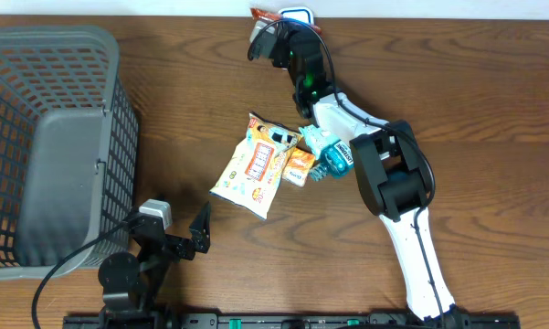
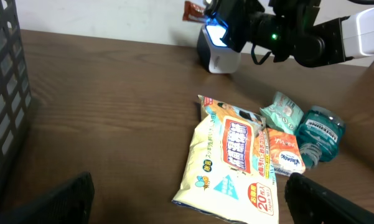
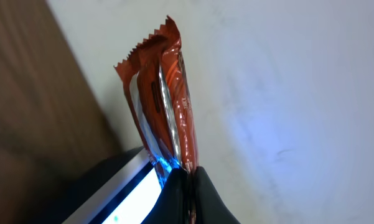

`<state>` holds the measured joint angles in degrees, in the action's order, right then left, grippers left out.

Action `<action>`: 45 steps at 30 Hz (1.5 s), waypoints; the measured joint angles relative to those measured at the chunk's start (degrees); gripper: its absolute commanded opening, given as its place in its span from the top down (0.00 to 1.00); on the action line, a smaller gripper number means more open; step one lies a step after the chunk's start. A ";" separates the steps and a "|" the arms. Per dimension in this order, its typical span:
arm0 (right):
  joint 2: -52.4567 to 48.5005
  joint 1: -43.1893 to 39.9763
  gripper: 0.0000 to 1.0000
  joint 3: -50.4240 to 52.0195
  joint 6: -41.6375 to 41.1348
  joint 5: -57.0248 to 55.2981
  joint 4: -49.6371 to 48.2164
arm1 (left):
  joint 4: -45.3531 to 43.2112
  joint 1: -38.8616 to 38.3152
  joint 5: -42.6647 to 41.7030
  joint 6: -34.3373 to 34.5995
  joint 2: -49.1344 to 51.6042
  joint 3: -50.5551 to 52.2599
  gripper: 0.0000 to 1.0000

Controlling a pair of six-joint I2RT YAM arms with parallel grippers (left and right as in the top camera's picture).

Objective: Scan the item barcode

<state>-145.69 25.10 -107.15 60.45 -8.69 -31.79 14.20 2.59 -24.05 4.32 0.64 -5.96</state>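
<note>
My right gripper (image 3: 188, 186) pinches a red snack wrapper (image 3: 165, 93) by one end, roughly level just above the glowing scanner (image 2: 216, 50) at the far edge of the surface (image 1: 457, 82); my left gripper (image 1: 178, 226) sits spread, empty. Scanning step, I judge: next, set the packet down.

Dark wood-grain table (image 1: 493, 82); plain white wall (image 3: 286, 93) behind far edge; even light.

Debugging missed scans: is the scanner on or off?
On: the scanner glows blue on top, visible in both wrist views, next to the red packet.
</note>
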 measured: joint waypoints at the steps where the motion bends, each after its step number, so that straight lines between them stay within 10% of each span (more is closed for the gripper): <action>1: 0.00 -0.04 0.99 -0.02 0.50 0.37 -1.01 | -0.02 0.00 0.00 0.00 0.00 0.00 0.02; 26: -4.04 1.29 0.99 -0.79 -7.30 4.87 -2.60 | 0.00 0.00 0.00 0.00 0.00 0.00 0.02; 45: 35.56 -7.76 0.99 -2.36 -27.87 -13.11 61.86 | 0.00 0.00 0.02 0.00 0.00 0.00 0.02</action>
<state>-110.13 17.34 -109.51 32.58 -21.80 30.06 14.20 2.59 -24.03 4.32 0.64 -5.96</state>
